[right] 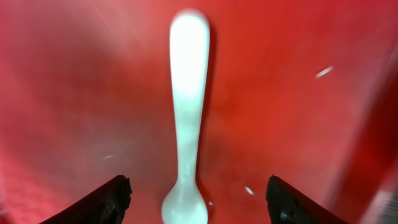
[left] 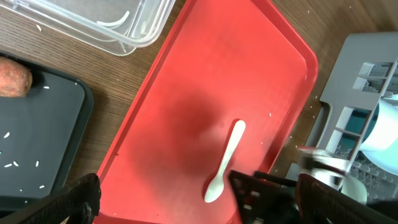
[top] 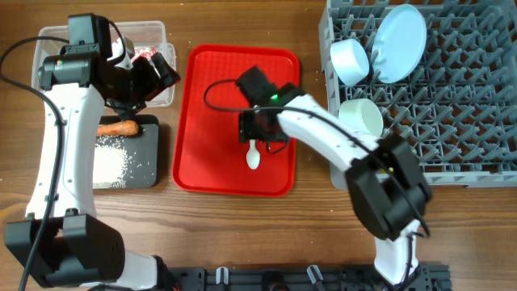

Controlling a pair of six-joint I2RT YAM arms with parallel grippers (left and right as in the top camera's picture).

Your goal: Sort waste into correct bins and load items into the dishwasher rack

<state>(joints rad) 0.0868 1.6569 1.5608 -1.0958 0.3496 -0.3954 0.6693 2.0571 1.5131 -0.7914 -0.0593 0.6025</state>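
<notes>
White spoon (top: pixel 254 155) lengthwise on red tray (top: pixel 210 81), bowl toward robot, beneath part-open, empty right tool (right: pixel 198 190).

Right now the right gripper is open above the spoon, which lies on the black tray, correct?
Not quite. The spoon lies on the red tray, not the black one, as the overhead view shows. The right gripper is indeed open above it.

Counter (top: pixel 242 24): brown wood-grain surface, with the grain running left to right in the overhead view. It fills the field to every edge. Lighting is even and diffuse, and shadows on the wood are soft-edged and short. A dark rail (top: pixel 266 279) runs along the counter's near edge.
</notes>
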